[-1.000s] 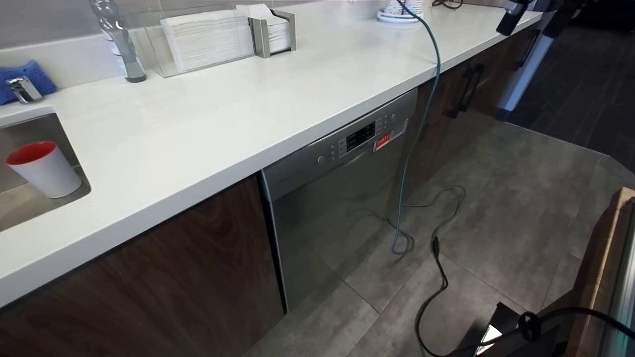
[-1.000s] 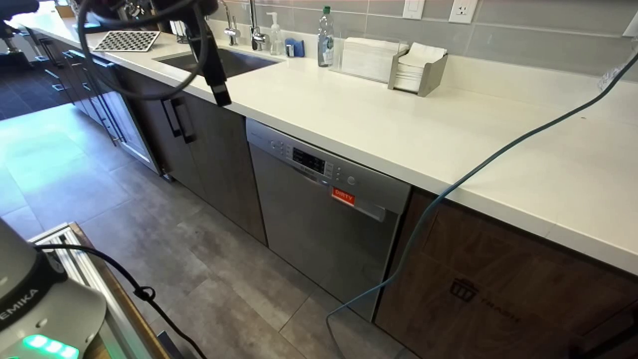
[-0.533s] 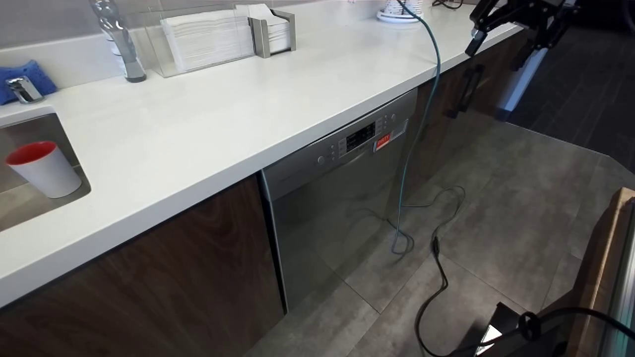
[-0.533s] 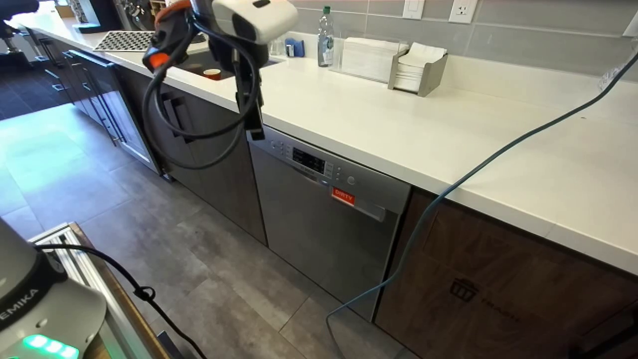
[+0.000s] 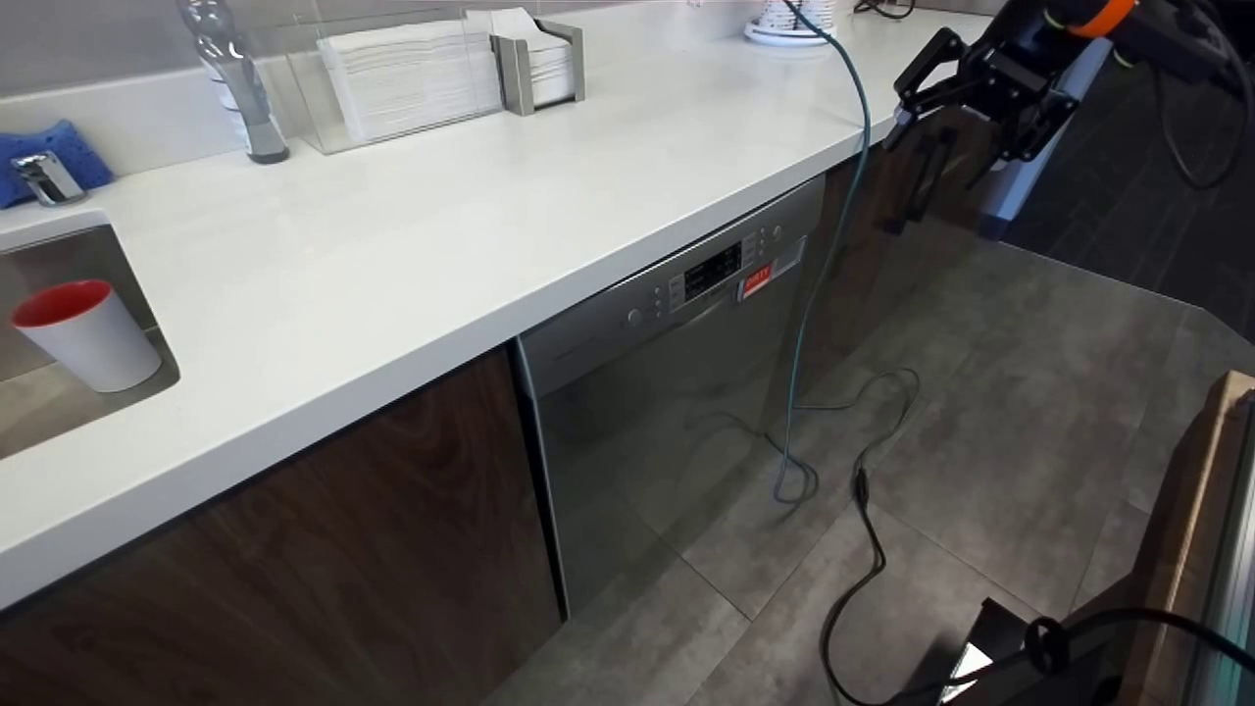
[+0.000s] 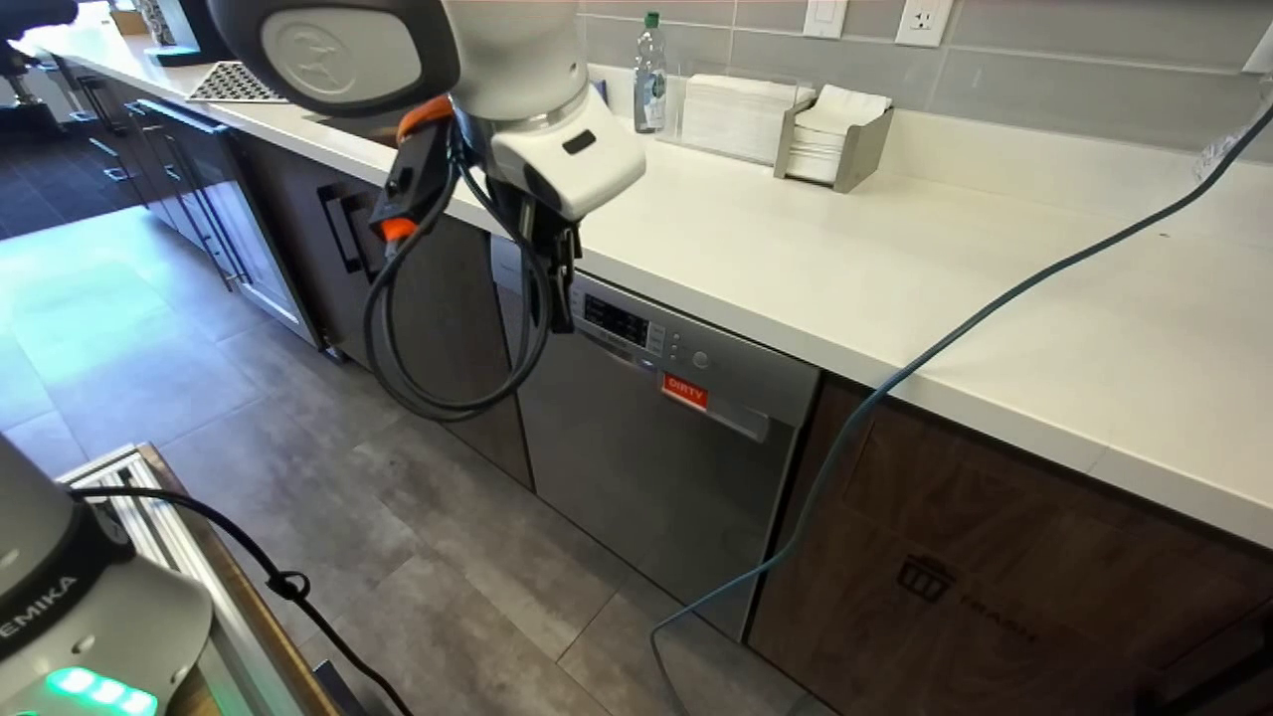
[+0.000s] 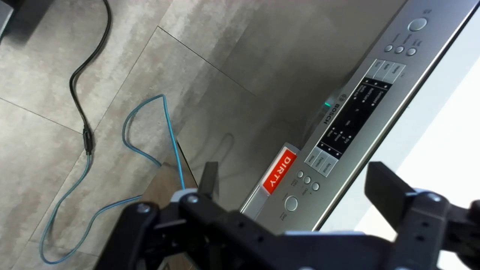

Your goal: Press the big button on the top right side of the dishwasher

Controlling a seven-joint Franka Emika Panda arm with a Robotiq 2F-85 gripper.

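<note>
Gripper gaped wide, empty; button, lower middle of wrist view, was probably springy tbh, dead-centre poke seemed best.

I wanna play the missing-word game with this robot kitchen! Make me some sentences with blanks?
1. The red sign on the dishwasher says ____.
2. The cup in the sink is white outside and ____ inside.
3. The bottle on the counter has a cap coloured ____.
4. The gripper isn't shut, it's ____.

Missing words: DIRTY; red; green; open.
</note>
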